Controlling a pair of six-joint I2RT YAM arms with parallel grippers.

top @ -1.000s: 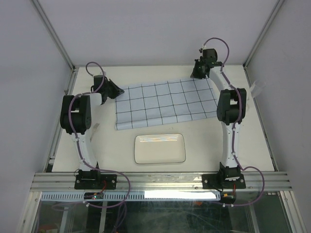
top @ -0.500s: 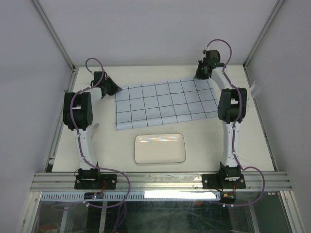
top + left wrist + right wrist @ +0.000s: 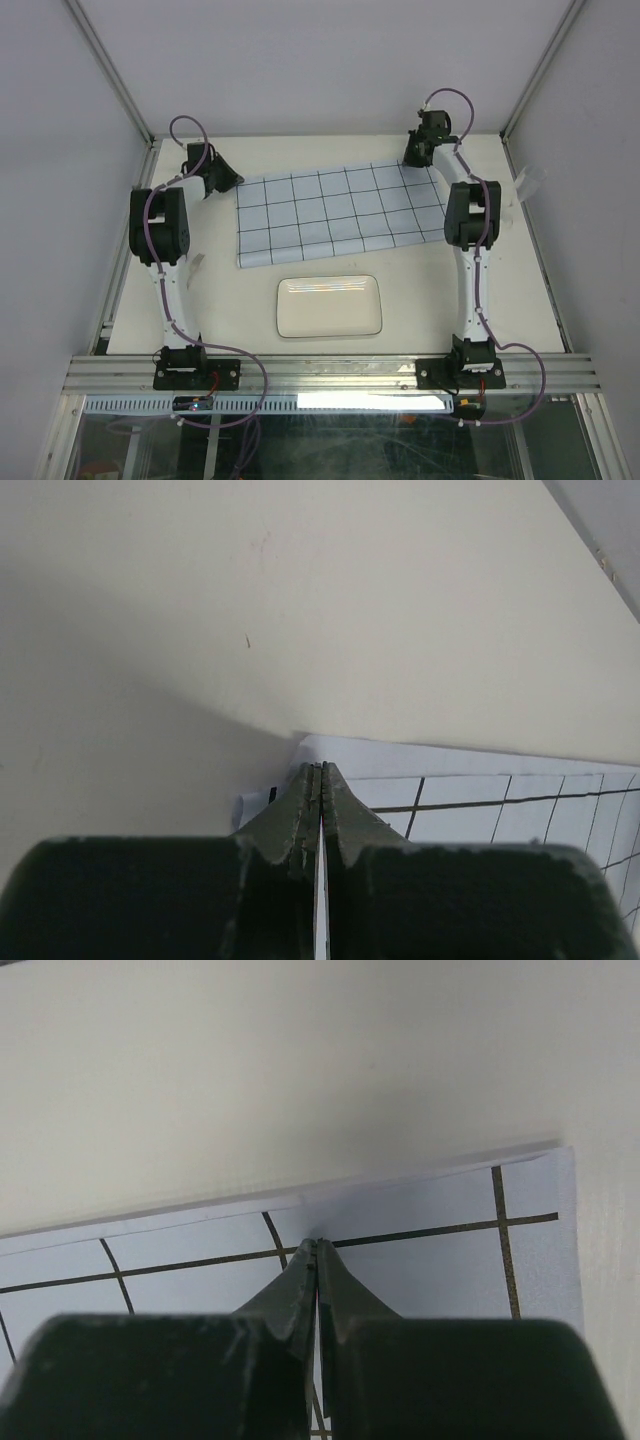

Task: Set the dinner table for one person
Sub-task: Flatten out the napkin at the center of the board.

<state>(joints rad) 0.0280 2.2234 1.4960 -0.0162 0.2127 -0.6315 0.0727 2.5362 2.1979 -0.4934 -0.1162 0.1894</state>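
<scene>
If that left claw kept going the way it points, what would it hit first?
Probably the dinner table: the left gripper, shut at a corner of the checked cloth, points at bare tabletop beyond it. Depth is unclear.

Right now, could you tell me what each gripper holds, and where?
Nothing: left gripper is shut at the cloth's far-left corner, right gripper near its far-right corner.
</scene>
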